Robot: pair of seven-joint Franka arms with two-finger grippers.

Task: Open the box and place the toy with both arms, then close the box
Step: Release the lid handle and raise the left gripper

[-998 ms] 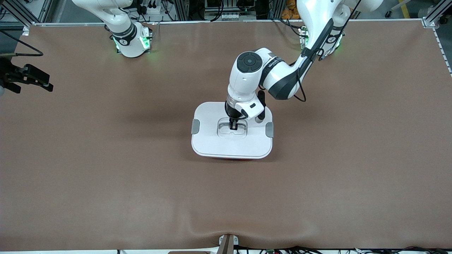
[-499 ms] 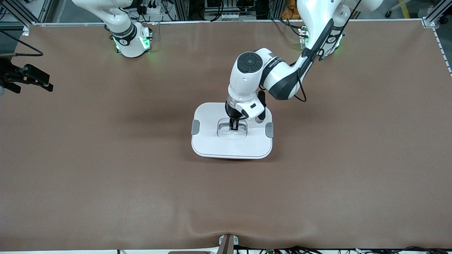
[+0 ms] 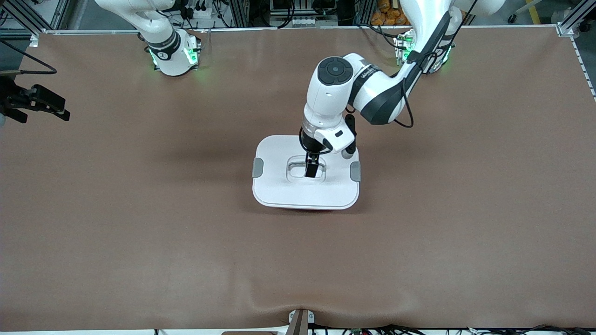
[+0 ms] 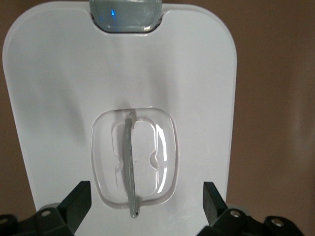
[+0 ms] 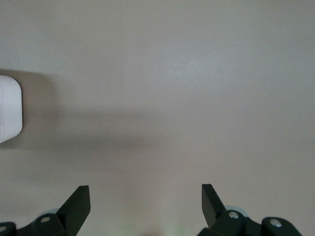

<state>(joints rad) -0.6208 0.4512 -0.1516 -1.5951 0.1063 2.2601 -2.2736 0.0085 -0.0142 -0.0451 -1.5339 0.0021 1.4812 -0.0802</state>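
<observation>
The box stands at the table's middle with its white lid (image 3: 279, 186) on; a thin strip of the pink tub (image 3: 305, 210) shows under the lid's nearer edge. Grey clips (image 3: 257, 167) sit at both ends. The clear handle (image 4: 130, 167) lies in its recess. My left gripper (image 3: 311, 173) hangs just above the handle, open and empty, with one finger (image 4: 78, 199) on each side of the recess. My right gripper (image 5: 145, 196) is open and empty over bare table, with a corner of the lid (image 5: 9, 108) at the edge of its view. The toy is out of view.
The brown table cover (image 3: 139, 223) spreads all round the box. A black piece of hardware with a cable (image 3: 35, 100) shows at the table's edge toward the right arm's end. A bracket (image 3: 300, 321) sits at the nearest edge.
My left arm's wrist has risen and shifted a little toward the left arm's end, and its fingers have come up off the handle. The box has not moved.
</observation>
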